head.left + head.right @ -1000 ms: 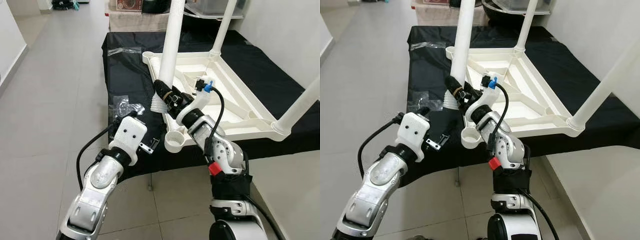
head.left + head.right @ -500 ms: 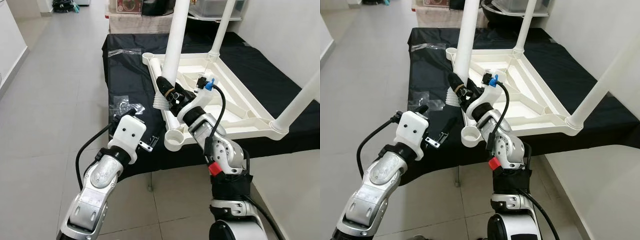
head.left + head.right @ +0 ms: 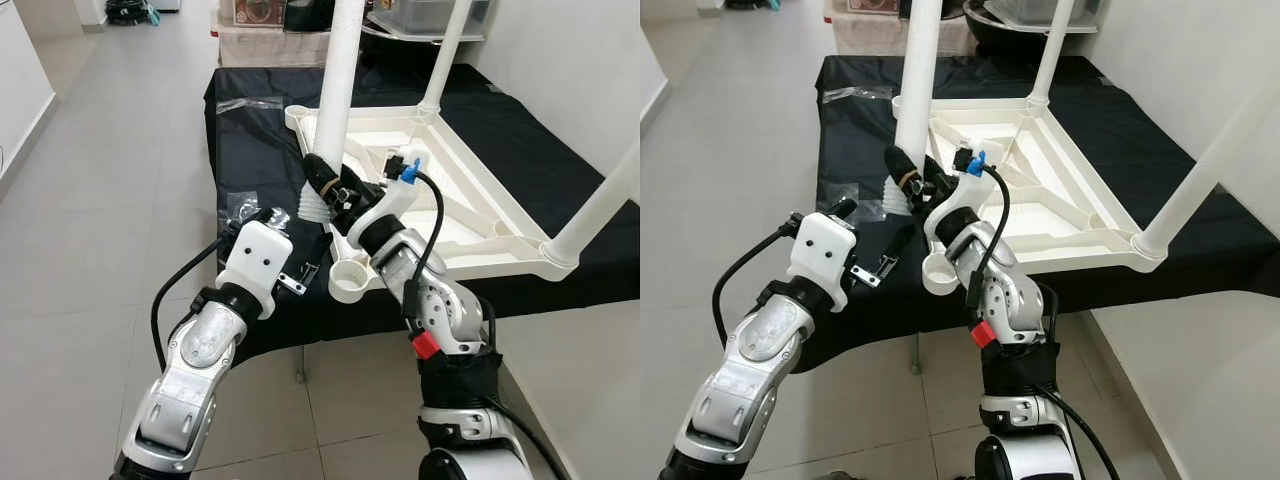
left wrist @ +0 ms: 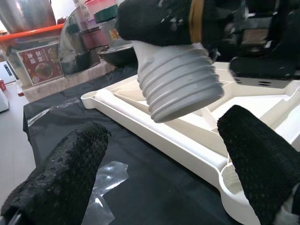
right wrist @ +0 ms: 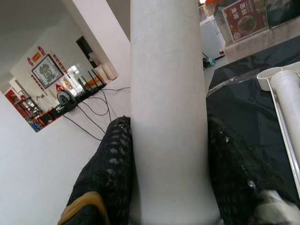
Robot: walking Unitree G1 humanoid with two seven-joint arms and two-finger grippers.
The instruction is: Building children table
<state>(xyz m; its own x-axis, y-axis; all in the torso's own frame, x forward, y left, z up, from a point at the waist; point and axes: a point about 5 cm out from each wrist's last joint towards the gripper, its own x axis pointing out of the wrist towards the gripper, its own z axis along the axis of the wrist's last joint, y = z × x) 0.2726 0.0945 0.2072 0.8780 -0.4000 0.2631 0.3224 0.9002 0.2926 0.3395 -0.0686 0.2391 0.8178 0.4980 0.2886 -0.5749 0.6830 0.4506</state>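
The upper end of the white table leg (image 3: 338,85) is running out of frame at the top of both eye views, so its full length cannot be judged. Two further legs, one at the far corner (image 3: 447,52) and one at the right corner (image 3: 601,208), are likewise being cut off by the frame edges. The small item on the black cloth near the left arm, a crumpled clear plastic bag (image 3: 243,211), is hard to make out in detail.

The right pincer (image 3: 325,180) is clamping the held leg just above its ribbed threaded end (image 4: 179,89); in the right wrist view both black fingers (image 5: 110,168) are pressing against opposite sides of the white tube. The left pincer (image 4: 159,164) is standing wide apart, gripping nothing, its two fingers lying either side of and below the threaded end without touching it.

The held leg is standing nearly upright, long axis vertical with the top leaning slightly to the right and far, threaded end pointing down, apart from the tabletop. It is hanging over the near-left part of the upturned white tabletop (image 3: 470,215), which is lying underside up on the black-covered desk (image 3: 250,150). An open round socket (image 3: 349,280) is sitting at the tabletop's near-left corner, nearer than the leg's end.
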